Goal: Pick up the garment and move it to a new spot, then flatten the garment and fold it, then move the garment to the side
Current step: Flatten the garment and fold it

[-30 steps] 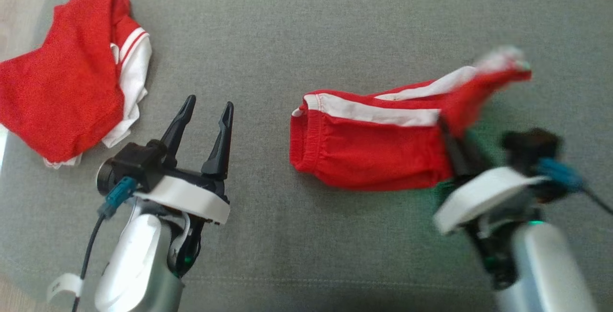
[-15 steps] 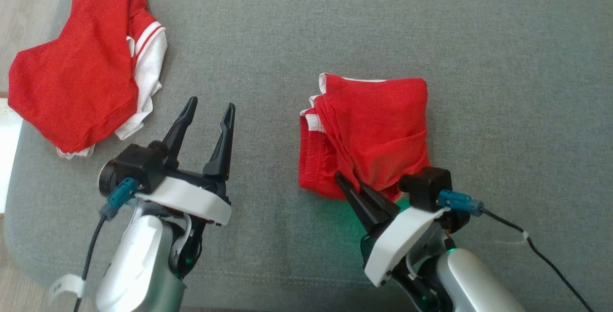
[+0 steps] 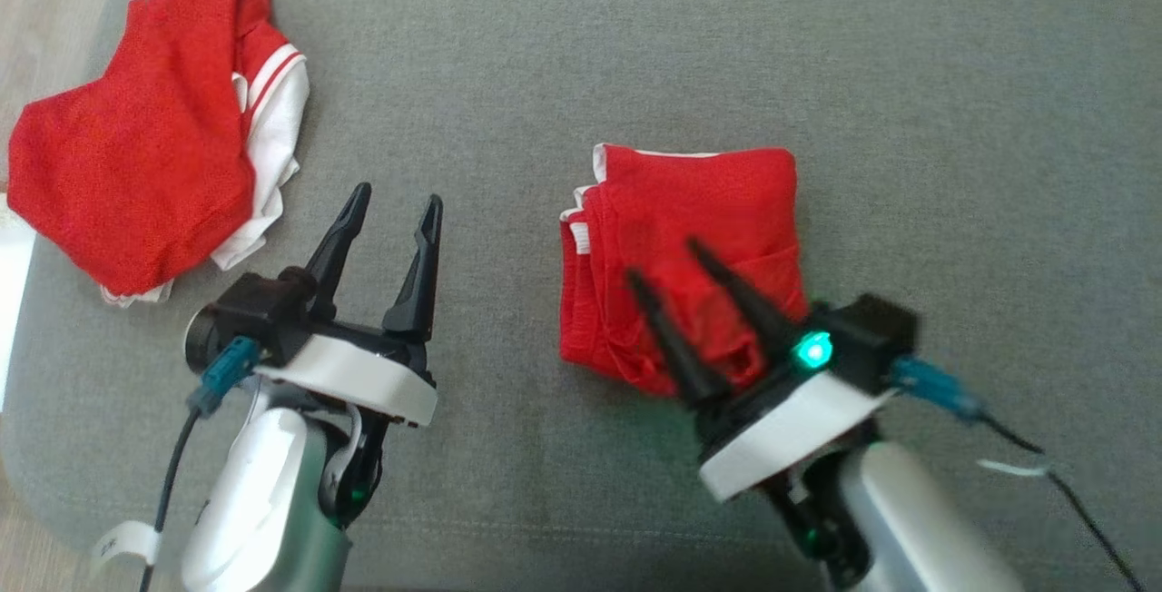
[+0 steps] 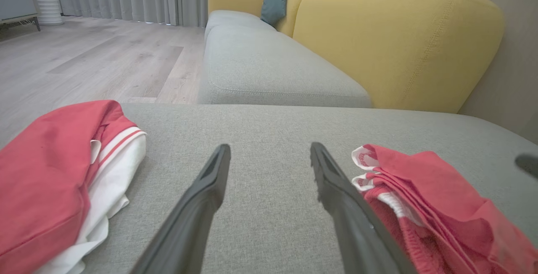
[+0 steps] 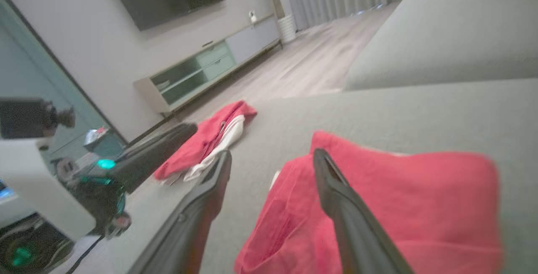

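Head view blurs right gripper [image 3: 664, 262], spread over garment [image 3: 717, 192], seemingly empty; left gripper [image 3: 398, 195] splayed.

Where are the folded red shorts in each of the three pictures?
Head view: folded red shorts, centre, slightly right.
Left wrist view: they lie in the lower right corner.
Right wrist view: they lie lower middle to right.
Shared landmark: the crumpled red-and-white garment, left of them in every view.

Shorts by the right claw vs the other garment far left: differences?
The shorts are folded into a compact block; the other garment lies in a loose heap. The shorts show thin white trim; the other garment shows a broad white panel. Both are red, on the grey cushion.
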You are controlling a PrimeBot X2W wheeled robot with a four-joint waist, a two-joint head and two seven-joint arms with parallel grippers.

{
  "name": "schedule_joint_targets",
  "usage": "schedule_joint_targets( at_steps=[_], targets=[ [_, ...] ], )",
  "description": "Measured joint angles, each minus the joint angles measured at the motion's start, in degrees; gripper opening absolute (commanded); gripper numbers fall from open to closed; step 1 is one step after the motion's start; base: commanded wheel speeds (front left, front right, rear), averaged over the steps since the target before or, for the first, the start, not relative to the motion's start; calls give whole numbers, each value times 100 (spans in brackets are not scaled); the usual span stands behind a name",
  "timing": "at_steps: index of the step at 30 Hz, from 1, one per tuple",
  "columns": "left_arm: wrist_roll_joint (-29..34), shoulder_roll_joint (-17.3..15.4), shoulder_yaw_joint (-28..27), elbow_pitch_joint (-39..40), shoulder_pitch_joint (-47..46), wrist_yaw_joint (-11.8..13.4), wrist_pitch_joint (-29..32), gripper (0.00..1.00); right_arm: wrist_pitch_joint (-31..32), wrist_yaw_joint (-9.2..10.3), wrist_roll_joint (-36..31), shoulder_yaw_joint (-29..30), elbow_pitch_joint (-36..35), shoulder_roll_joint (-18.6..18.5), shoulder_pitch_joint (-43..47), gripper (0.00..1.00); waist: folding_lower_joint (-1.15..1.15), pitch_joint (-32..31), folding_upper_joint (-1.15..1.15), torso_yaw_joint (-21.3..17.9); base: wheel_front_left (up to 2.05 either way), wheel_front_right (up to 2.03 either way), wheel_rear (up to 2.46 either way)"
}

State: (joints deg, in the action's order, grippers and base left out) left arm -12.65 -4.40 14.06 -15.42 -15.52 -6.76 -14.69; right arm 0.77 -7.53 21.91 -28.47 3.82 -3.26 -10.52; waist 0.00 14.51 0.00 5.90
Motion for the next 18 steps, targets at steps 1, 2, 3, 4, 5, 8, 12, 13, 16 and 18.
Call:
schedule_joint_targets(
  at_steps=[1,2,3,4,5,8,12,13,16,18],
  targets=[
    [0,0,-2,0,0,5,0,100,-134,0,-74,125,-79,1,-15,100,0,-11,0,-12,0,0,0],
    [0,-1,-7,0,2,20,0,100,-245,0,-165,283,-143,1,-18,100,0,-24,0,-26,0,0,0],
    [7,-2,-14,2,5,24,0,100,-335,0,-237,477,-197,1,-16,100,0,-37,0,-43,0,0,0],
    [24,-4,-21,5,11,30,0,100,-393,0,-320,701,-242,1,-9,100,0,-50,0,-62,0,0,0],
    [54,-4,-22,10,18,32,0,100,-435,0,-432,947,-285,1,4,100,0,-62,0,-80,0,0,0],
    [70,-11,-42,46,38,60,0,100,-474,0,-738,1651,-378,1,130,100,0,-106,0,-136,0,0,0],
    [149,-22,-68,102,141,121,0,100,-469,0,-1088,2435,-476,7,485,100,0,-143,0,-192,0,0,0],
    [149,-27,-80,109,163,122,0,100,-436,0,-1141,2579,-490,10,587,100,0,-155,0,-202,0,0,0],
    [153,-51,-126,172,221,124,0,100,-425,0,-1192,2891,-524,38,863,100,0,-184,0,-227,0,0,0],
    [192,-67,-146,188,247,129,0,100,-421,0,-1191,2986,-531,51,989,100,0,-225,0,-239,0,0,0]
  ],
)
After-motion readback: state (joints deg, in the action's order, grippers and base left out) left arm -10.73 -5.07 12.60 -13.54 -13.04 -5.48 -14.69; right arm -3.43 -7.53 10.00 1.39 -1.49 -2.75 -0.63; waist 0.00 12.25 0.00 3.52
